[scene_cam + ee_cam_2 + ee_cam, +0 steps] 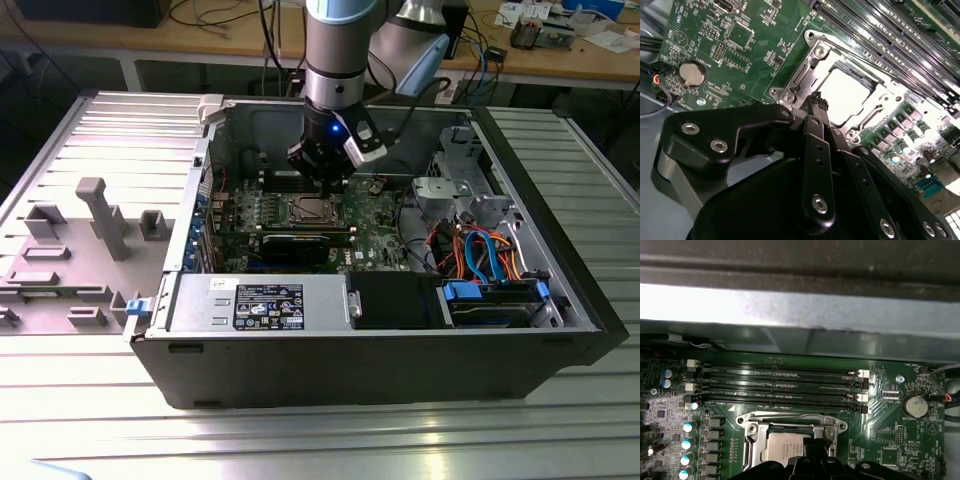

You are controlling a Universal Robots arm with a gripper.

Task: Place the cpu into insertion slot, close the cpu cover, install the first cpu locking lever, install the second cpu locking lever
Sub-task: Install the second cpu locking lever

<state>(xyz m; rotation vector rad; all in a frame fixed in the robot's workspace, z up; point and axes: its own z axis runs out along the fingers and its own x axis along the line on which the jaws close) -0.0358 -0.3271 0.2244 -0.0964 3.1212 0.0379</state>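
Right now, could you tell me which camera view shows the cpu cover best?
The second wrist view: the cpu cover lies framed around the cpu, nearly whole. The first wrist view shows it partly behind the gripper. The exterior view shows it small beneath the gripper.

Exterior view: even overhead light, with bright glare streaks on the ribbed metal counter (300, 440); the computer case (330, 365) interior is darker. Second wrist view: the cpu (847, 95) top is washed out white by glare, and the near gripper (818, 106) body is dark and soft. First wrist view: dim motherboard (880, 440), with a blurred bright band on the case wall (790, 310).
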